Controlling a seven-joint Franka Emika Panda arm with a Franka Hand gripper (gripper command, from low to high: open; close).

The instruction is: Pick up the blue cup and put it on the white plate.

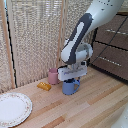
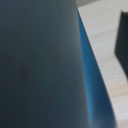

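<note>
The blue cup [image 1: 70,87] stands upright on the wooden table, handle toward the exterior view's right. My gripper [image 1: 71,79] is lowered right onto the cup's top, its fingertips hidden behind the white hand. In the wrist view the cup's wall [image 2: 92,75] fills most of the picture, blurred and very close. One dark finger [image 2: 122,40] shows beside it with a strip of bare wood between them, so the jaws look open. The white plate [image 1: 13,108] lies flat at the exterior view's lower left, well away from the cup.
A pink mug [image 1: 53,76] stands just to the exterior view's left of the blue cup. A small yellow object [image 1: 44,86] lies in front of it. A slatted screen [image 1: 35,35] backs the table; dark drawers [image 1: 112,45] stand at the right.
</note>
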